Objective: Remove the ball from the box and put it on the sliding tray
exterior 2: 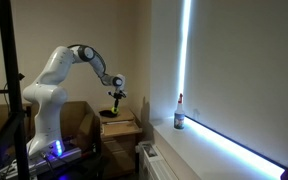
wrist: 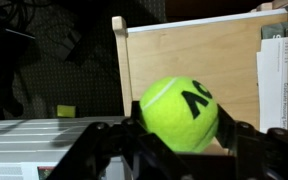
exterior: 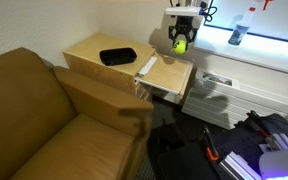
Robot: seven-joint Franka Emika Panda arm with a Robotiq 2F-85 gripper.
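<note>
My gripper (exterior: 180, 41) is shut on the yellow-green ball (exterior: 180, 43) and holds it in the air above the sliding tray (exterior: 169, 76), a flat light-wood shelf with a white strip (exterior: 148, 66) on one edge. In the wrist view the ball (wrist: 178, 113) sits between the black fingers (wrist: 174, 135), with the tray (wrist: 194, 60) below. The black box (exterior: 117, 56) lies empty on the cabinet top (exterior: 92, 52), apart from the gripper. In an exterior view the gripper (exterior 2: 114, 100) holds the ball (exterior 2: 114, 98) above the tray.
A tan sofa (exterior: 34, 120) stands against the cabinet. A white windowsill (exterior: 254, 52) with a bottle (exterior: 238, 34) runs behind the tray. A radiator (exterior: 224, 95) is below it. Dark gear (exterior: 264, 140) lies on the floor.
</note>
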